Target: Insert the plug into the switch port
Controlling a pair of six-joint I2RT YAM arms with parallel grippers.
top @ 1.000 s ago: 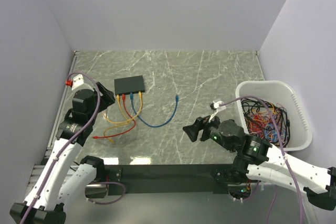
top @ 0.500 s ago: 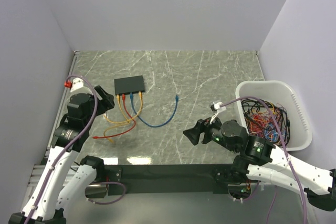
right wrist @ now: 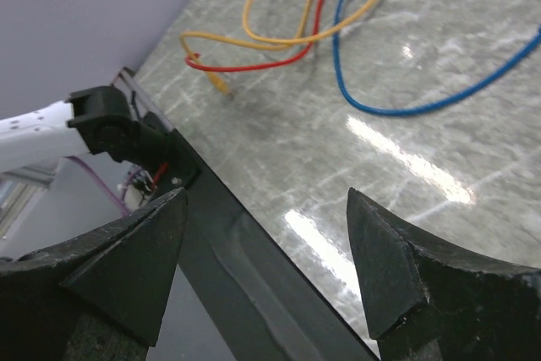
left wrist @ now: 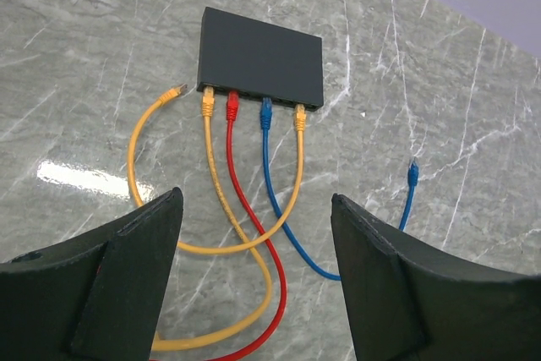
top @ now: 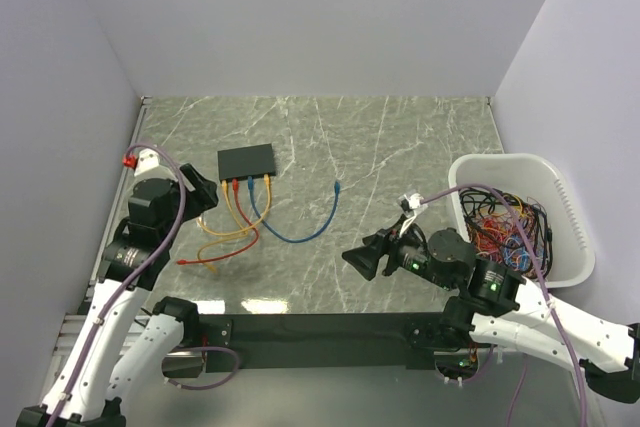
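Top external view: the switch (top: 246, 160), a flat black box, lies at about 10 o'clock on the grey marbled worktop (top: 400, 137); its socket edge faces the arms, presumably so plugs can be pushed in from the near side; four cables (left wrist: 232, 107), yellow, red, blue and yellow, are seated along that edge. Left wrist view: a loose yellow plug (left wrist: 173, 90) lies just beside the switch's 9 o'clock end, touching no socket; a free blue plug (left wrist: 412, 173) rests well apart toward 4 o'clock; either could be the one to insert, and I cannot tell which. The left claw (left wrist: 254, 293) hangs released over the cable loops, fingers spread wide and grasping nothing; it looks down at a slant on the sockets, seemingly to line up a pick. The right claw (right wrist: 262, 285) is also released and empty; it sits low near 5 o'clock, between the switch's cables and a white tub (top: 572, 222) of tangled spare cables at 3 o'clock.
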